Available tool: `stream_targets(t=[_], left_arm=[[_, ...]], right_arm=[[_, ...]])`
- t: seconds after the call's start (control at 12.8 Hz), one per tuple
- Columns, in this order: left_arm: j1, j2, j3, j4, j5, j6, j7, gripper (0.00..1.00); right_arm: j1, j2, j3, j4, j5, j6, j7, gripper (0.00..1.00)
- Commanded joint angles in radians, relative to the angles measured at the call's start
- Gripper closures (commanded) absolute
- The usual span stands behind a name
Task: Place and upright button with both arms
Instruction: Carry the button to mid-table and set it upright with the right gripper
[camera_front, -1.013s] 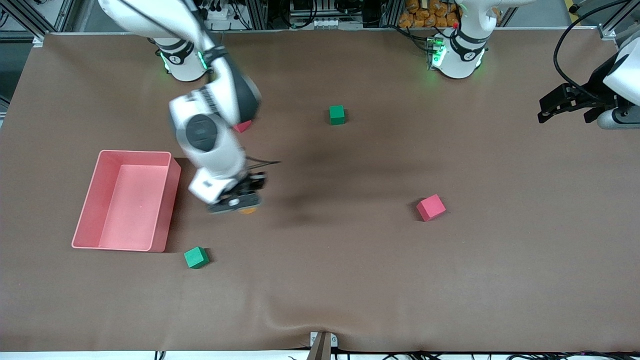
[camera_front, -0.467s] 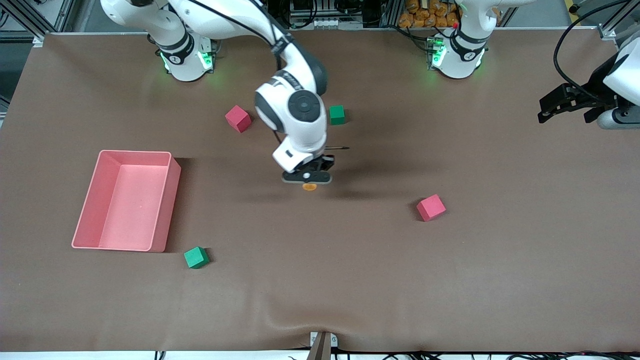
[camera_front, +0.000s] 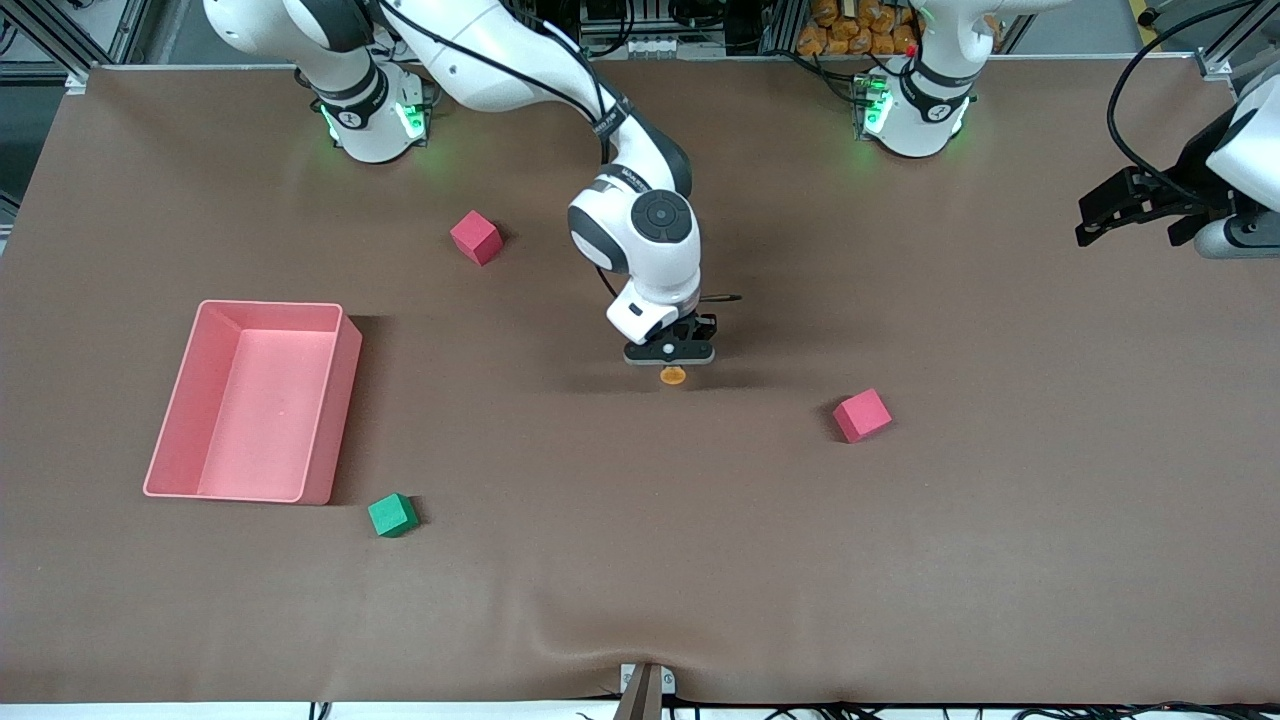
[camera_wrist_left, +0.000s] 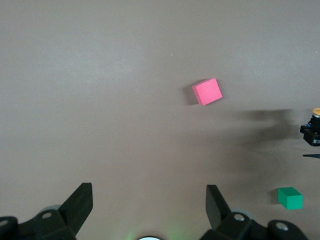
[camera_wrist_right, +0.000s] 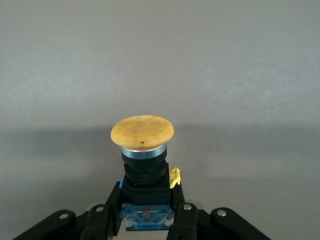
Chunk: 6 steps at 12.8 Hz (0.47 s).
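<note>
My right gripper (camera_front: 670, 358) is over the middle of the table, shut on the button (camera_front: 672, 376). In the right wrist view the button (camera_wrist_right: 143, 150) shows an orange cap on a black body, clamped between the fingers (camera_wrist_right: 102, 210). The cap sticks out past the fingertips toward the table top. The button also shows small in the left wrist view (camera_wrist_left: 315, 127). My left gripper (camera_front: 1130, 210) is open and empty, up in the air at the left arm's end of the table, and the arm waits. Its fingers (camera_wrist_left: 80, 202) frame bare table.
A pink tray (camera_front: 215, 400) stands toward the right arm's end. A red cube (camera_front: 861, 414) lies beside the button toward the left arm's end, also in the left wrist view (camera_wrist_left: 207, 91). Another red cube (camera_front: 476, 237) and a green cube (camera_front: 392, 514) lie elsewhere; a green cube (camera_wrist_left: 290, 198) shows too.
My right gripper has carried the button from beside the pink tray toward the table's middle and the left arm's end. The far green cube is now hidden by the right arm. The left arm has not moved.
</note>
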Motion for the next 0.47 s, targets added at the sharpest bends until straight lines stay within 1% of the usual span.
stream_targets(t=[0.0, 0.16, 0.23, 0.31, 0.39], left_arm=[[0.004, 0.012, -0.002, 0.025, 0.004, -0.021, 0.023, 0.0], [0.004, 0.011, -0.002, 0.025, 0.004, -0.021, 0.023, 0.0], [0.004, 0.012, -0.002, 0.025, 0.004, -0.023, 0.023, 0.0], [0.006, 0.012, -0.002, 0.025, 0.002, -0.021, 0.023, 0.0], [0.006, 0.012, -0.002, 0.025, 0.002, -0.023, 0.023, 0.0]], right_arm=[[0.006, 0.036, -0.011, 0.04, -0.008, -0.002, -0.078, 1.0], [-0.002, 0.064, -0.009, 0.04, 0.003, 0.0, -0.07, 1.0], [-0.003, 0.07, -0.009, 0.04, 0.003, 0.0, -0.068, 0.91], [-0.005, 0.07, -0.009, 0.04, 0.003, 0.001, -0.067, 0.55], [-0.002, 0.067, -0.009, 0.04, 0.003, 0.0, -0.065, 0.01]])
